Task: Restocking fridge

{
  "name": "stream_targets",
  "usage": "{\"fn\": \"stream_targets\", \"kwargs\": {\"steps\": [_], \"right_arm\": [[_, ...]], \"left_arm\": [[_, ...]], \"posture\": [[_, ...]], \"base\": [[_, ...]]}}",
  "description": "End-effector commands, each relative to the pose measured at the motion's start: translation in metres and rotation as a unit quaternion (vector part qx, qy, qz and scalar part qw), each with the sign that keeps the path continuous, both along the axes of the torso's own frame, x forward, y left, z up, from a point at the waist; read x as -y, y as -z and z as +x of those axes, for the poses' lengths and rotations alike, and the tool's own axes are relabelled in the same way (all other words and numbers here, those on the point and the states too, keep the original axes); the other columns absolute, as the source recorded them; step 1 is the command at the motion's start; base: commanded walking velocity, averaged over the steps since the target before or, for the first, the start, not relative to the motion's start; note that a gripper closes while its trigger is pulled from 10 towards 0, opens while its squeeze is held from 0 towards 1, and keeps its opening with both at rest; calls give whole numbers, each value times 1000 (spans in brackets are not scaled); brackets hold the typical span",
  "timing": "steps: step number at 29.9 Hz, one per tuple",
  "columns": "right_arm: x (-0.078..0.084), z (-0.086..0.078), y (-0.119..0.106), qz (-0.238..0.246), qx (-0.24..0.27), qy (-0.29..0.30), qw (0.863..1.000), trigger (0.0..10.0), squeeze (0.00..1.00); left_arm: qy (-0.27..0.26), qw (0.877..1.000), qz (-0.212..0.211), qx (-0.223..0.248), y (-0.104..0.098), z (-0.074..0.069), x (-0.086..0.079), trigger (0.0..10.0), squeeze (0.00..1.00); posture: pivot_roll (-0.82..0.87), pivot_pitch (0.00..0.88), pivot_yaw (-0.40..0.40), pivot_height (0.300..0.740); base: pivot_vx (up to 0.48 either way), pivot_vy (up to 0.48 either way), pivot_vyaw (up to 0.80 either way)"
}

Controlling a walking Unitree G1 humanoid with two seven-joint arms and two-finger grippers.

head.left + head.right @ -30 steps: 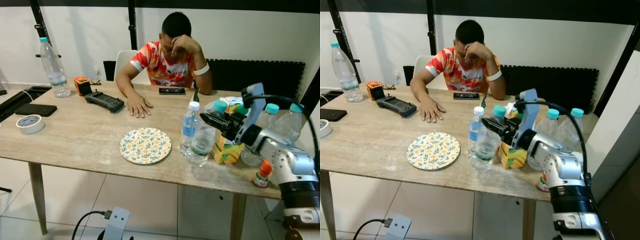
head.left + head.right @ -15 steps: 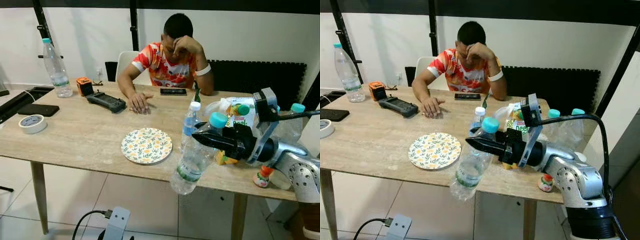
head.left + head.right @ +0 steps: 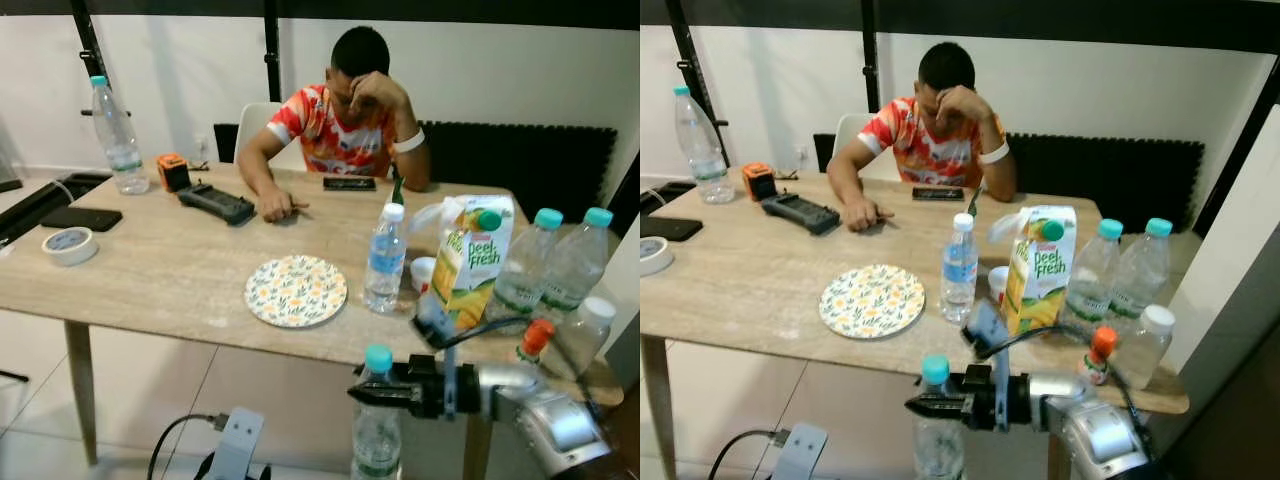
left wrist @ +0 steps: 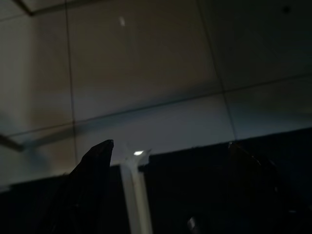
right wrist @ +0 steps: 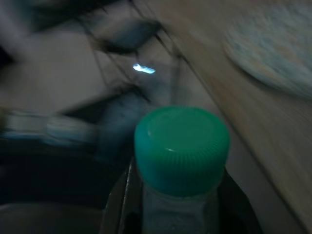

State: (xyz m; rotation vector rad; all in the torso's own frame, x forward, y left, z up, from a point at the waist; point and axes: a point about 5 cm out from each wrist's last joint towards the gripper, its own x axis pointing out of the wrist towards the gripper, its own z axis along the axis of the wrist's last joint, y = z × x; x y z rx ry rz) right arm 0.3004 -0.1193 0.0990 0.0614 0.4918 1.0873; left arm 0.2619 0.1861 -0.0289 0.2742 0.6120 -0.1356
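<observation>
Right gripper [image 3: 372, 392] fingers are clamped round the neck of a water bottle [image 3: 376, 440], just under its green cap [image 5: 181, 146], so it hangs upright, off the table [image 3: 150, 275] and below its edge, ready to carry fridge-ward. Left gripper [image 4: 168, 156] hangs idle, fingers apart.

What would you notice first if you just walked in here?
The robot's right gripper holding a water bottle with a green cap, off the table and below its front edge. Behind the table sits a person, head resting on one hand. A yellow juice carton stands among bottles at the table's right end.
</observation>
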Motion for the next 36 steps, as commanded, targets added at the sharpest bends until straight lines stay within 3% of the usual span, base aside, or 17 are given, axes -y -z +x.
{"fn": "stream_targets", "kwargs": {"steps": [1, 5, 8, 14, 18, 22, 23, 24, 25, 26, 29, 30, 34, 36], "right_arm": [[12, 1, 23, -35, 7, 65, 997, 0, 0], [15, -8, 46, -32, -4, 110, 993, 0, 0], [23, -15, 71, -71, 12, 168, 983, 0, 0], [31, -32, 99, -129, 27, 195, 972, 0, 0], [33, -38, 108, -133, 21, 207, 969, 0, 0], [44, -50, 127, -176, -7, 260, 949, 0, 0], [49, -53, 131, -184, -20, 288, 939, 3137, 0], [49, -53, 131, -184, -20, 288, 939, 3137, 0], [56, -54, 135, -185, -38, 330, 925, 10000, 0], [61, -55, 136, -179, -52, 363, 913, 10000, 0], [64, -55, 137, -176, -59, 385, 904, 10000, 0], [68, -54, 138, -176, -64, 410, 893, 10000, 0], [73, -51, 136, -192, -55, 438, 877, 10000, 0], [73, -51, 136, -192, -55, 438, 877, 10000, 0]], "left_arm": [[14, 1000, 6, -11, 5, -5, 4, 10000, 0], [26, 999, -8, -22, 6, -6, 9, 10000, 0], [6, 1000, -8, -8, 4, -4, 6, 10000, 0], [-22, 1000, -15, -2, 6, -7, 4, 10000, 0], [-26, 999, -15, -9, 9, -11, 3, 10000, 0], [-28, 999, 1, -42, 19, -24, -1, 10000, 0], [-27, 998, 4, -49, 21, -27, -2, 10000, 0], [-27, 998, 4, -49, 21, -27, -2, 10000, 0], [-27, 998, 6, -54, 23, -30, -3, 10000, 0], [-26, 998, 6, -54, 23, -30, -3, 10000, 0], [-26, 998, 5, -54, 23, -31, -4, 10000, 0], [-30, 998, 4, -52, 23, -30, -4, 10000, 0], [-38, 998, -1, -46, 21, -28, -4, 10000, 0], [-38, 998, -1, -46, 21, -28, -4, 10000, 0]], "posture": [[-53, 74, -62, 740], [-39, 39, -59, 740], [-18, 7, -52, 740], [-23, 28, -60, 740], [-23, 29, -60, 740], [-21, 32, -50, 740], [-23, 32, -40, 740], [-23, 32, -40, 740], [-24, 33, -37, 740], [-25, 32, -35, 740], [-22, 34, -32, 740], [-21, 30, -30, 740], [-19, 20, -32, 740], [-19, 20, -32, 740]], "base": [[0, 0, 0], [0, 0, 0], [0, 0, 0], [0, 0, 0], [0, 0, 0], [0, 0, 0], [0, 0, 0], [0, 0, 0], [0, 0, 0], [0, 0, 0], [0, 0, 0], [0, 0, 0], [0, 0, 0], [0, 0, 0]]}}
